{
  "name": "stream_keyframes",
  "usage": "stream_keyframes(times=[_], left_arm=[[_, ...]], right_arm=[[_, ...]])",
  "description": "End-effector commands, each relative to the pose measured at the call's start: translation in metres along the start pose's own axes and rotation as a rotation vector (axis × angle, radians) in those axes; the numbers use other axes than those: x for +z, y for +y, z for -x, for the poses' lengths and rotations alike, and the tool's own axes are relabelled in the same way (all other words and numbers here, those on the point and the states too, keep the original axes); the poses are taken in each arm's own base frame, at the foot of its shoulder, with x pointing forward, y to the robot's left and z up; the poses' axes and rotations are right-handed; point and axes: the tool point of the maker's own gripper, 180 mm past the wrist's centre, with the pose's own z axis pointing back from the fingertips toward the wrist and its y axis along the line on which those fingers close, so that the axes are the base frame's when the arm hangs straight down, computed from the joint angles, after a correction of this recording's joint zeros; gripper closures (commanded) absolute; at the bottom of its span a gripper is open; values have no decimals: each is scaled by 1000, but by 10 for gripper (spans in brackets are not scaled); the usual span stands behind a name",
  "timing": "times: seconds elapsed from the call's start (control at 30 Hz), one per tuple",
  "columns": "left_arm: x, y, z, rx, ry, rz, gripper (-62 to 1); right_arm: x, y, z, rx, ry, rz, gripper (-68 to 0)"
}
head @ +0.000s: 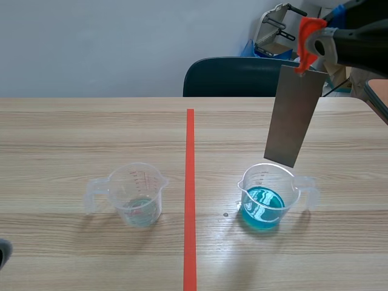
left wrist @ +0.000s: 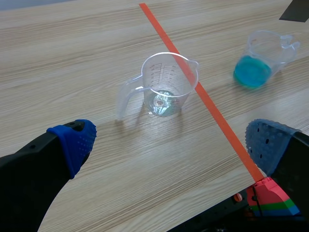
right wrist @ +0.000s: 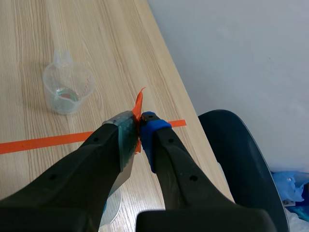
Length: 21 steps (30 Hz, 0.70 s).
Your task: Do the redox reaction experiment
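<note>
ITEM 1: R gripper (head: 320, 45), far right, raised above table. Fingers pressed together, pinching metal sheet (head: 294, 115) at its top edge; orange tab (head: 309, 30) shows at the pinch point, seen also in wrist view (right wrist: 139, 126)

ITEM 2: metal sheet, grey, flat, rectangular. Long axis approx vert., slight tilt, lower end swung a bit left of the top. Hangs free under R gripper; lower edge just above far rim of blue beaker (head: 267, 197); not in the liq. as far as visible

ITEM 3: blue beaker, clear plastic w/ handle to the right, right of tape line (head: 190, 194), holds blue liq. Lies straight below sheet, so next move is judged a plain descent along the sheet's own axis, w/ small shift toward near side to centre over the mouth. R arm is the nearer one by far

ITEM 4: clear beaker (head: 136, 195), left of tape line, little clear liq. at bottom, handle to the left. Well apart from sheet

ITEM 5: L gripper (left wrist: 171, 142), low at near left, fingers spread wide, holding nothing; clear beaker ahead of it

Risk, judged: sheet edge may catch the rim & tip the beaker
</note>
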Motion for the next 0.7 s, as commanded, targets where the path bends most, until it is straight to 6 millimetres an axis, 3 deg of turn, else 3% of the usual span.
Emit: stream_keyframes(times=[0.0,0.27,0.5,0.67], left_arm=[[-1,-2,-9,1,-34,5,-623],[-19,-8,-11,7,-47,36,-623],[-55,-4,-11,20,-125,21,-623],[-88,-7,-1,-7,-142,61,-615]], right_arm=[[0,-1,-8,13,-26,-5,-8],[0,-1,-8,12,-27,-5,-8],[0,-1,-9,12,-31,-5,-8],[0,-1,-9,12,-32,-5,-8]])
